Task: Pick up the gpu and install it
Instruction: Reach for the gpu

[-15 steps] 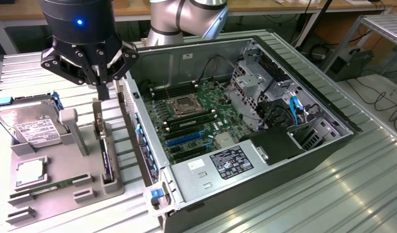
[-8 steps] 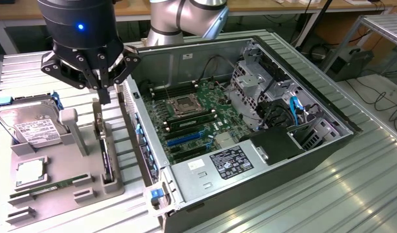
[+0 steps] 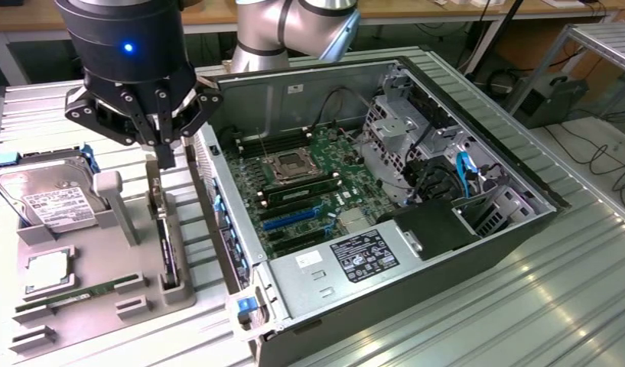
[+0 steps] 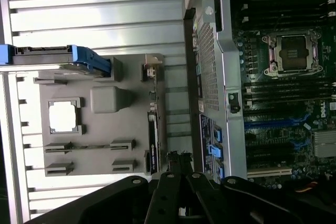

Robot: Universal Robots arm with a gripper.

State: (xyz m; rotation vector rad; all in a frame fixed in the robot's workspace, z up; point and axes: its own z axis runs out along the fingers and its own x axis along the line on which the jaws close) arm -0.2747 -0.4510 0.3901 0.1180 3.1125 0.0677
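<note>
Tool (image 3: 167, 157), pressed together, hangs close above the gpu (image 3: 169, 256) standing edgewise in its grey holder (image 3: 138, 264).

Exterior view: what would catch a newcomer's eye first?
The open computer case, motherboard exposed, dominates the middle. On the exterior view's left, the shut gripper hangs just above the gpu, which stands on edge in a grey holder tray beside a hard drive.

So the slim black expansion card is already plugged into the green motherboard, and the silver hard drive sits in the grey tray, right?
Not quite: the exterior view shows the slim black expansion card standing on edge in the grey tray, not plugged into the green motherboard. The silver hard drive does sit in that tray.
</note>
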